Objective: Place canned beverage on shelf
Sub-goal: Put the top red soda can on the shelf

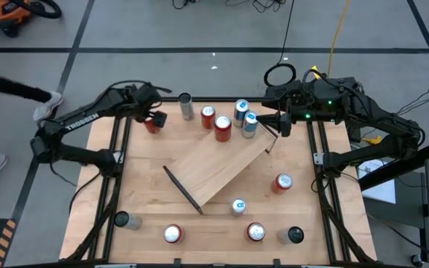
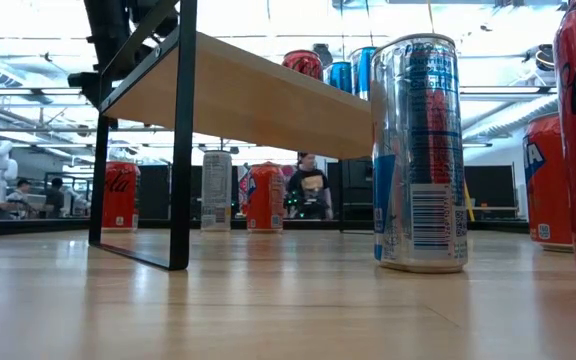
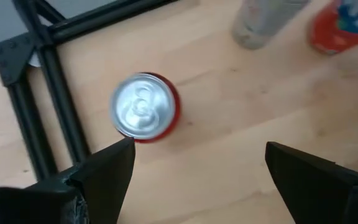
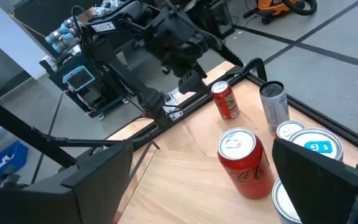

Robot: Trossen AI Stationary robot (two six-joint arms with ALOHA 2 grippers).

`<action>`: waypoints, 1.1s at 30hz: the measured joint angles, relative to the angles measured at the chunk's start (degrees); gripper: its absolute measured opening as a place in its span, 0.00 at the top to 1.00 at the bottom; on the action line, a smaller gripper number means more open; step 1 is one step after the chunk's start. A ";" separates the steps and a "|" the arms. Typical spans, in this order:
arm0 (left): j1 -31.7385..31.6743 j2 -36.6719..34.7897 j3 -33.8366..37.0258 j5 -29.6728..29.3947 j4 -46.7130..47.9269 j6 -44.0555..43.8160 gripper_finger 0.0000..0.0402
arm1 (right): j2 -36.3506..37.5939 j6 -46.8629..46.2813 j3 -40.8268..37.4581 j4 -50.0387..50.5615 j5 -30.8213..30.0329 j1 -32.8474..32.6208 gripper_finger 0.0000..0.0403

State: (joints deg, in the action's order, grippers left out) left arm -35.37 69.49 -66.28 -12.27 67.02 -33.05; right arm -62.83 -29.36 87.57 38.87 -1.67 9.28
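The shelf (image 1: 216, 167), a light-wood board with black brackets, stands slantwise mid-table. A red can (image 1: 222, 128) and two blue cans (image 1: 246, 116) stand at its far end, which the low view shows above the board (image 2: 258, 95). A red can (image 3: 145, 106) stands upright on the tabletop at the far left. My left gripper (image 3: 194, 168) hovers open just above it, pointing steeply down, with the can a little beyond one finger. My right gripper (image 4: 197, 180) is open, held high and nearly level at the far right (image 1: 281, 125), facing the shelf's cans (image 4: 244, 158).
A silver can (image 1: 185, 106) and a red can (image 1: 208, 115) stand at the far edge. Several more cans (image 1: 282, 182) (image 1: 237, 207) (image 1: 172, 234) stand along the near and right sides. The black table frame (image 3: 48, 93) runs close by the left can. A person's legs (image 1: 6, 93) show on the floor at left.
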 joint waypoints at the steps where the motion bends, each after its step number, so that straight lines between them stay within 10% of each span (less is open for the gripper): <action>1: -0.92 0.31 0.00 0.03 0.00 0.72 0.09 | 0.00 0.00 0.00 0.00 0.00 0.00 0.10; 33: -8.70 6.19 0.00 2.49 0.88 0.47 0.00 | 0.02 3.70 0.00 3.96 0.20 0.00 0.10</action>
State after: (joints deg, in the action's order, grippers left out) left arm -44.07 75.68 -66.28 -9.79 67.90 -32.58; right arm -62.81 -25.66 87.57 42.84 -1.48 9.28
